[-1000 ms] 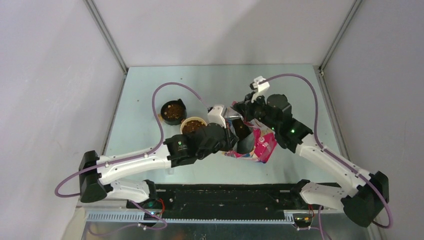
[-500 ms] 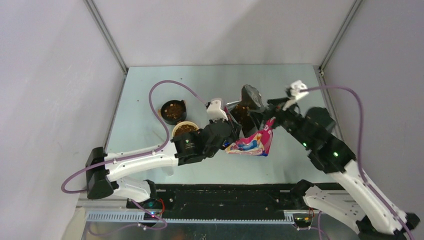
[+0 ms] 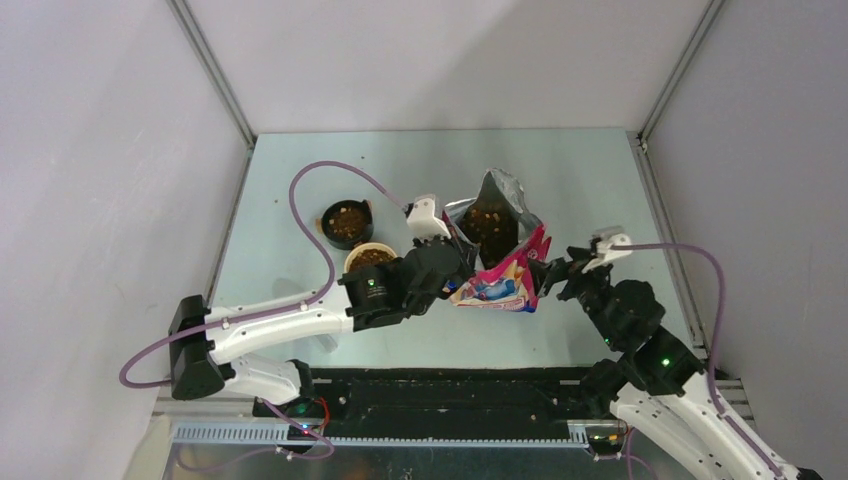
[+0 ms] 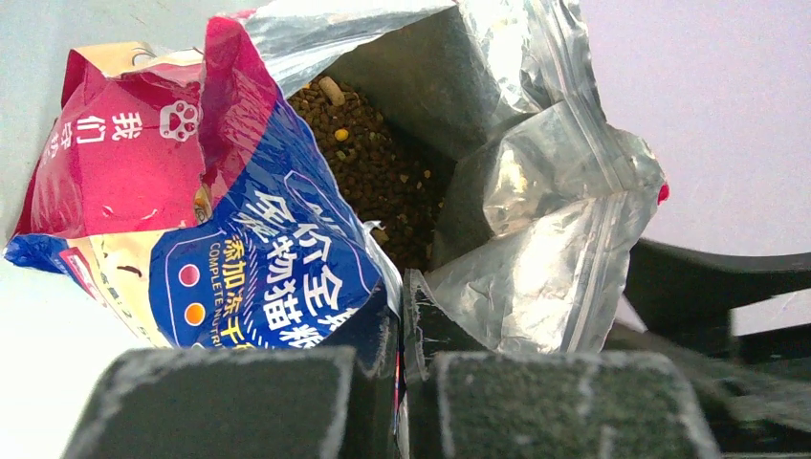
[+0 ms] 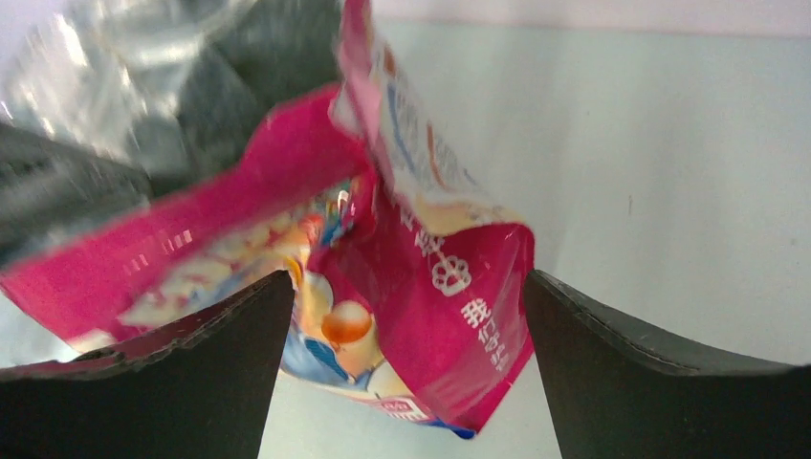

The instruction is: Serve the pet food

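Top external view shows the left hand (image 3: pixel 455 265) pressed together on the near-left edge of the foil bag (image 3: pixel 497 285), apparently to prop it with its mouth gaping toward the top of the frame. The pet food (image 3: pixel 490 222) lies inside that open mouth at frame centre. Brown contents that look like more of it sit in a dark bowl (image 3: pixel 347 222) and a cream bowl (image 3: pixel 371 257) left of the bag. The right hand (image 3: pixel 548 274) is spread, just right of the bag and gripping nothing. Probably the pinch holds the bag up above the worktop (image 3: pixel 580 180), leaving the right hand free.
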You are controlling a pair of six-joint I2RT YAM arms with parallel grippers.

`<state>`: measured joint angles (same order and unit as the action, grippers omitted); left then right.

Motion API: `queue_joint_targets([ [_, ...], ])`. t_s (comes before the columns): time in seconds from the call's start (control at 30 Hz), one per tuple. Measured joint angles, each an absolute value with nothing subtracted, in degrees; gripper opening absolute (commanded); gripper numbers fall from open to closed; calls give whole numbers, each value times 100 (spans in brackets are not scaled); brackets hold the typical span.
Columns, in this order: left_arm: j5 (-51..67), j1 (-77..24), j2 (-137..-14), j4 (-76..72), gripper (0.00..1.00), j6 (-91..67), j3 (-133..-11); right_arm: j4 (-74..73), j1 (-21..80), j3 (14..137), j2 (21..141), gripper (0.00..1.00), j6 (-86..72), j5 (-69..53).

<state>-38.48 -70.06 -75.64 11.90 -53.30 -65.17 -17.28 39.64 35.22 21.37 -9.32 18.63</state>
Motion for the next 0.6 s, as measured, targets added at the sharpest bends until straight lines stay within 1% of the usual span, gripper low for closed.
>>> queue_joint_targets([
  [0.13, -3894, -7008, -7561, 1240, 6, -5367, -6536, -1498, 3962, 3048, 2141, 91, -224, 1175],
  [0.27, -3942, -7006, -7561, 1385, 9, -5341, -6646, -1074, 3955, 3022, 2259, 92, 523, 762],
  [0.33, -3944, -6997, -7553, 1483, 15, -5288, -6733, -875, 3892, 3024, 2331, 91, 773, 681],
  [0.37, -3918, -6976, -7540, 1557, 22, -5236, -6781, -786, 3804, 3026, 2388, 91, 895, 552],
  [0.4, -3887, -6956, -7524, 1599, 26, -5181, -6812, -751, 3726, 3026, 2434, 90, 961, 443],
  [0.43, -3809, -6928, -7496, 1621, 35, -5096, -6838, -716, 3607, 3033, 2495, 89, 1037, 231],
  [0.47, -3708, -6904, -7470, 1629, 42, -4991, -6858, -692, 3483, 3044, 2580, 86, 1109, 14],
  [0.5, -3647, -6884, -7448, 1656, 66, -4890, -6884, -690, 3393, 3059, 2650, 84, 1153, -165],
  [0.53, -3553, -6864, -7419, 1673, 77, -4783, -6919, -696, 3260, 3083, 2742, 78, 1188, -364],
  [0.57, -3479, -6851, -7376, 1704, 96, -4648, -6963, -698, 3074, 3127, 2869, 73, 1212, -626],
  [0.6, -3413, -6842, -7330, 1721, 99, -4491, -6995, -696, 2926, 3166, 2980, 62, 1234, -792],
])
